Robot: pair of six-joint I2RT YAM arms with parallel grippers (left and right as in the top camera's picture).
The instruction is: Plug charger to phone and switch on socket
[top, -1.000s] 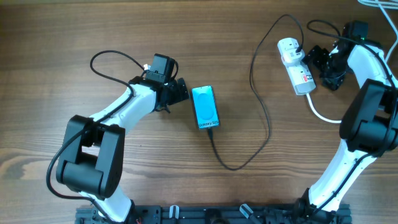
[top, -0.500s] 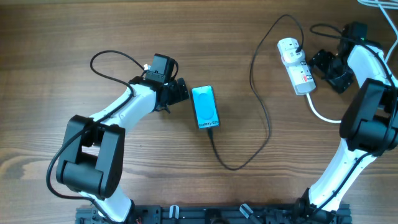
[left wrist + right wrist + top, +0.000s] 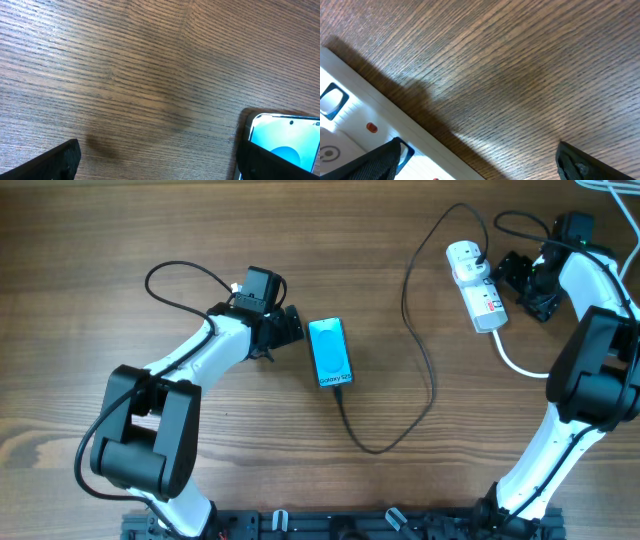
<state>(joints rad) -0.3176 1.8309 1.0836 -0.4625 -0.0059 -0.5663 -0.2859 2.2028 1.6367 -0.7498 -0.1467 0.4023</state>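
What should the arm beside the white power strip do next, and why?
Probably nudge the right gripper left onto the white switch of the socket: the charger seems plugged into the phone, and the open gripper hovers just beside the socket.

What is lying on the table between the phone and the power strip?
Only the charger cable, looping in a thin black line between the phone and the power strip. The overhead view shows it.

phone (image 3: pixel 330 352) | charger (image 3: pixel 433 385) at its bottom edge (touching) | right hand (image 3: pixel 513 285) beside socket (image 3: pixel 475 298)
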